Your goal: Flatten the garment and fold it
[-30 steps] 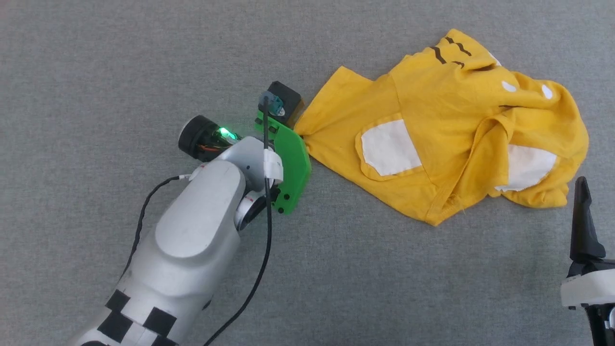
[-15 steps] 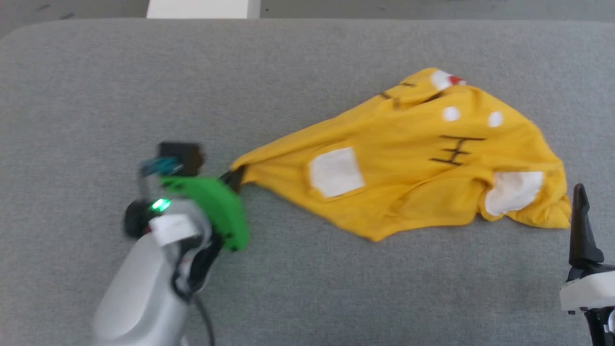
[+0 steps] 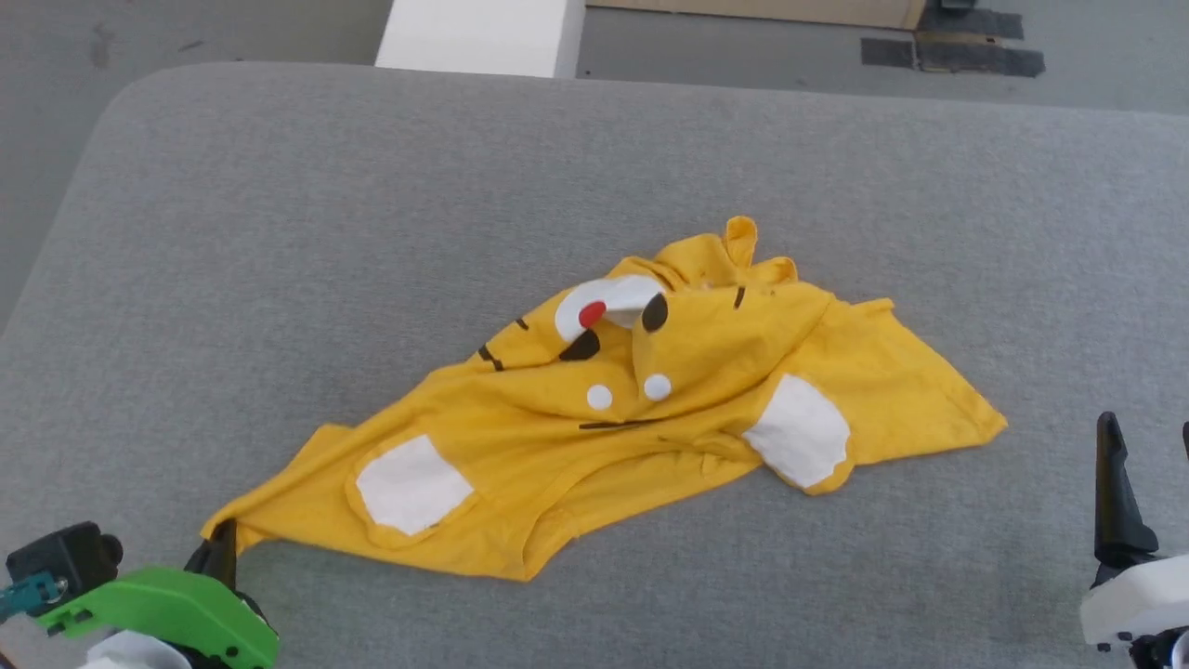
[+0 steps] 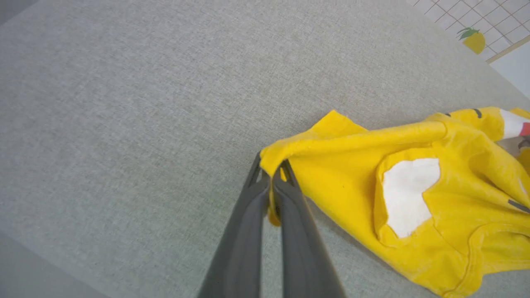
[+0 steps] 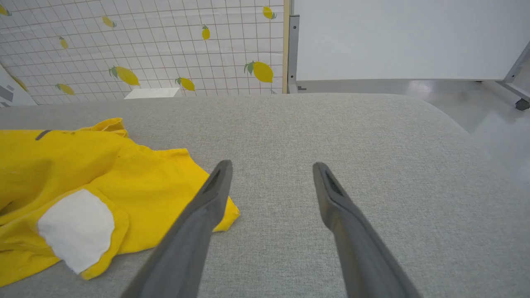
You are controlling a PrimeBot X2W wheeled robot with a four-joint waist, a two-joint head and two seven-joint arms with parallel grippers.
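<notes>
Around the shirt (image 3: pixel 650 409) we've just got the grey padded table (image 3: pixel 279 232). Past its far edge sit a white box (image 3: pixel 478 32) and dark tape strips (image 3: pixel 952 54) on the floor. The shirt lies crumpled mid-table, and its own folds bunch over part of the cat face. Our left gripper (image 4: pixel 272 163) has its fingers pinched together on the shirt's near-left corner. The left wrist view shows that plainly, while the head view catches the gripper's green body and a dark finger. Our right gripper (image 5: pixel 272 166) hangs spread wide over bare table, just beside the shirt's right corner. Its wrist view adds a lemon-print wall (image 5: pixel 145 49) and a white board (image 5: pixel 393 37).
</notes>
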